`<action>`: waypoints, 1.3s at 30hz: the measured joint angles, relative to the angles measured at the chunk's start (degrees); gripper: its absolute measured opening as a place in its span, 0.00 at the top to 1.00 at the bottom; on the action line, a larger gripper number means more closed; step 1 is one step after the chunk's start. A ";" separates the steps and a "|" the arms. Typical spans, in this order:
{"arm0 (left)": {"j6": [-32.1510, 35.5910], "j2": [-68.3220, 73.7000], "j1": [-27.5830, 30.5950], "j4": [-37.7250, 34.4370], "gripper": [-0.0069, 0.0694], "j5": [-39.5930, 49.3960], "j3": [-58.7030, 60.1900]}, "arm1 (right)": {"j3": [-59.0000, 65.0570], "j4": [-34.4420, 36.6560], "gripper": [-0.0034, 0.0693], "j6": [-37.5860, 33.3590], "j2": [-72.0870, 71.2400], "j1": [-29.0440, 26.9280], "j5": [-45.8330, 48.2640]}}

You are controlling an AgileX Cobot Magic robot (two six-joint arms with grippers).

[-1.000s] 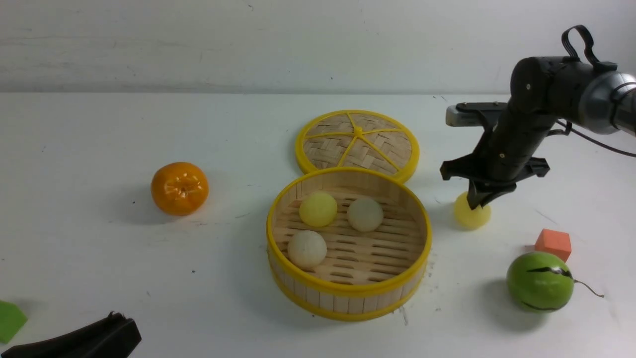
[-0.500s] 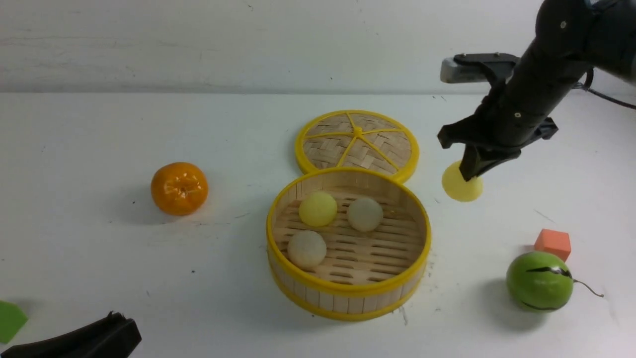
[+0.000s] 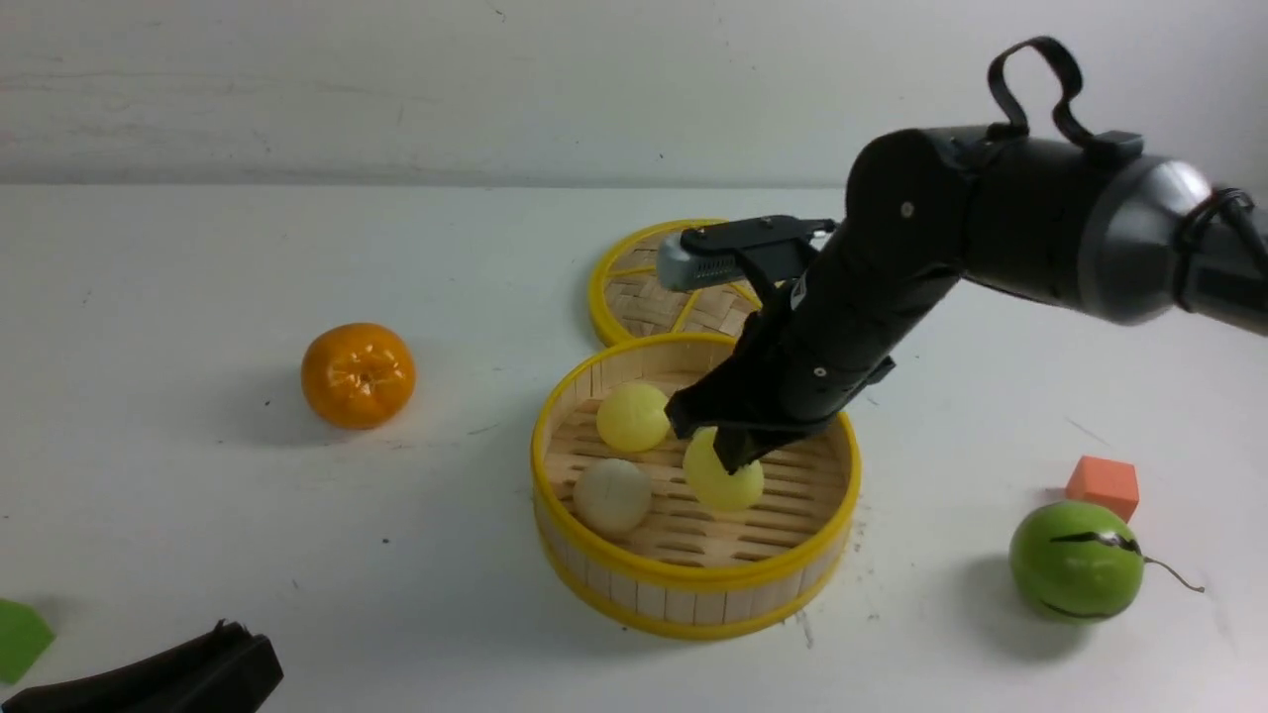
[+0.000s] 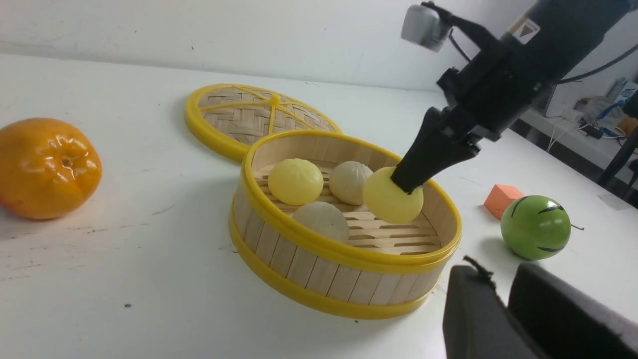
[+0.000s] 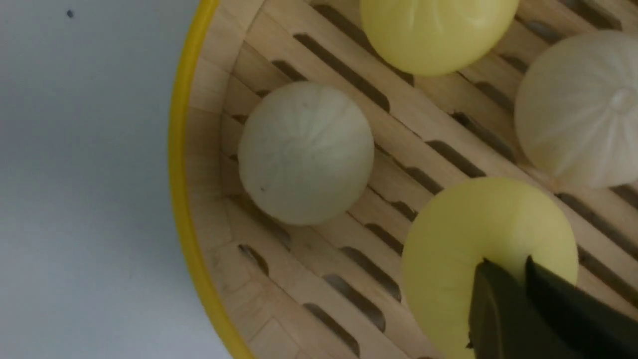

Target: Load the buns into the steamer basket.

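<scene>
The steamer basket [image 3: 693, 576] stands mid-table. A pale yellow bun [image 3: 632, 416] and an off-white bun [image 3: 612, 495] lie on its slats. A second off-white bun [image 4: 349, 182] lies behind them, hidden by the arm in the front view. My right gripper [image 3: 733, 458] reaches down into the basket, shut on another pale yellow bun [image 3: 728, 487]. That bun hangs just above the slatted floor, near the middle. In the right wrist view the fingertips [image 5: 491, 279] pinch its top. My left gripper [image 4: 501, 281] rests low at the near left, pads slightly apart, holding nothing.
The woven lid [image 3: 644, 287] lies flat behind the basket, partly covered by my right arm. An orange [image 3: 358, 374] sits left of the basket. A green ball with a stem [image 3: 1076, 560] and an orange-red cube [image 3: 1102, 485] sit at the right. A green block [image 3: 18, 639] lies at the near left edge.
My right gripper lifted the pale yellow bun off the table to the right of the basket. It then carried the bun left and lowered it inside the basket's rim. The left arm has not moved.
</scene>
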 joint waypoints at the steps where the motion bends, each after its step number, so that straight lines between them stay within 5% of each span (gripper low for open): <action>1: 0.00 0.00 0.00 0.00 0.77 0.00 0.00 | 0.00 -0.23 0.93 0.15 1.29 0.00 -1.22; 8: 0.00 0.00 0.00 0.00 0.76 0.00 0.00 | 0.02 -0.41 0.85 1.22 3.08 -0.06 -1.67; 15: 0.00 0.00 0.00 0.00 0.76 0.00 0.00 | -0.04 -1.30 0.49 2.67 2.58 -0.06 0.40; 20: 0.00 0.00 0.00 -0.02 0.75 0.00 0.00 | 0.03 -2.53 0.38 5.27 -3.58 0.00 7.35; 24: 0.00 0.00 0.00 -0.02 0.74 0.02 0.00 | 4.54 -7.45 0.48 11.14 -15.32 1.44 13.60; 33: 0.00 0.00 0.00 -0.02 0.73 0.02 0.00 | 25.76 -15.87 0.93 27.03 -41.44 7.17 13.72; 39: 0.00 0.00 0.00 -0.02 0.72 0.02 0.00 | 34.28 -16.71 0.97 29.50 -51.34 7.35 13.41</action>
